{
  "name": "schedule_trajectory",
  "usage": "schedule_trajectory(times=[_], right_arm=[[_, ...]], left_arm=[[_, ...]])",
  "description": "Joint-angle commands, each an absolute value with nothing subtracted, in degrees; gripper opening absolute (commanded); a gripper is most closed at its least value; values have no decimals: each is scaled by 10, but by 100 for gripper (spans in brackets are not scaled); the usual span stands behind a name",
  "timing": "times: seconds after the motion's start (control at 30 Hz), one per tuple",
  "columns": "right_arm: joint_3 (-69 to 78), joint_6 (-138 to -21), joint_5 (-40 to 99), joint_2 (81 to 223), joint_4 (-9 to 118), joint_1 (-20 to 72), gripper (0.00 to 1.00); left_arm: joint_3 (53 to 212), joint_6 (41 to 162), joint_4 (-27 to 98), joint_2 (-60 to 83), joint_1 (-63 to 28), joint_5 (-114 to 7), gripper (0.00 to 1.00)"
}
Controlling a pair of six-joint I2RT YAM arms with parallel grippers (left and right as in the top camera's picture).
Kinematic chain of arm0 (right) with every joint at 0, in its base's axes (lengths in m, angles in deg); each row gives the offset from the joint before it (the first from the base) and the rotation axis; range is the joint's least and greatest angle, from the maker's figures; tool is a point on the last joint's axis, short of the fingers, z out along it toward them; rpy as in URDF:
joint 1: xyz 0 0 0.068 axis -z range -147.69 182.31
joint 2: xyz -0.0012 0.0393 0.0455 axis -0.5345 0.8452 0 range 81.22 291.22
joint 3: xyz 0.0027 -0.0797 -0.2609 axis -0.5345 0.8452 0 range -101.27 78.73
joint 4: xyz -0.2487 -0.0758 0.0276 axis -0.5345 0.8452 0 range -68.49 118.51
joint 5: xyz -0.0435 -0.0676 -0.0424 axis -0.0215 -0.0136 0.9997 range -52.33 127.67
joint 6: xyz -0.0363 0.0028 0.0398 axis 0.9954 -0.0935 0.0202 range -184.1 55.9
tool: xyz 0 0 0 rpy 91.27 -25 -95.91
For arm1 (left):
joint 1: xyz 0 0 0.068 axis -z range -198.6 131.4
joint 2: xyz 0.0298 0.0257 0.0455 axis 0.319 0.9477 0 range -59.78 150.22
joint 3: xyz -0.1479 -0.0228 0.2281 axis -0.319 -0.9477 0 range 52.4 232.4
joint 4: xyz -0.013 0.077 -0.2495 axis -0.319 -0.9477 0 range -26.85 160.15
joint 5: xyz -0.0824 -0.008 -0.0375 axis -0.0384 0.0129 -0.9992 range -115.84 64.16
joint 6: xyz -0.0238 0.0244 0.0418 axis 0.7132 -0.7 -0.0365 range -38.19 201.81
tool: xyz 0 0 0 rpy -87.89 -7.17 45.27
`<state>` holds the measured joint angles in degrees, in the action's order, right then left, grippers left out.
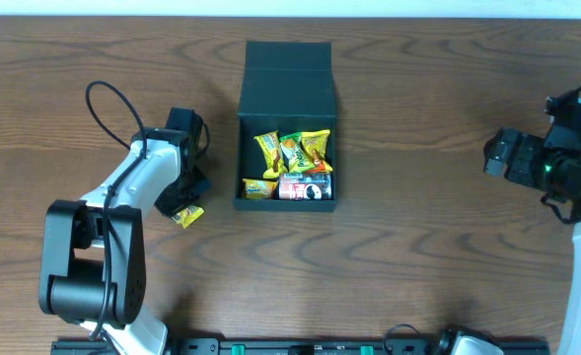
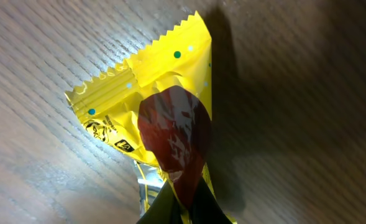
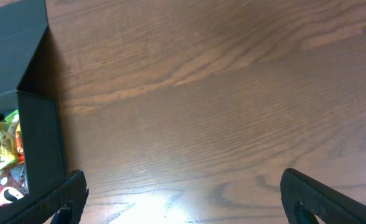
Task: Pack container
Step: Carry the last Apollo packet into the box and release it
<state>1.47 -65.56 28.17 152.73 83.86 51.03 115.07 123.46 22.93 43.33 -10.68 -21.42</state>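
Left jaws pinch a crinkly, zigzag-edged yellow packet [image 2: 170, 87] over the grained wooden table [image 2: 33, 62]; right jaws spread.

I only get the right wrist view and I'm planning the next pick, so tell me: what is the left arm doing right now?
Observer: The left gripper is shut on a small yellow crinkle-edged snack packet, to the left of the dark green-black cardboard box.
Operator: I see only a sliver of the box. What's inside?
Observer: Several yellow and green snack packets, with a small red can lying at the near wall.
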Motion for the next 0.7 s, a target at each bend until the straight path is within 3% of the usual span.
schedule_trajectory(times=[0.0,0.3,0.67], right_arm=[[12,-651,276,1526,836,515,99],[12,-646,276,1526,830,515,99],[12,-646,276,1526,837,515,99]], left_arm=[[1207,1183,215,426,-106,-214,6],[1371,905,257,373,-13,-188,6],[1368,745,265,451,77,-242,6]])
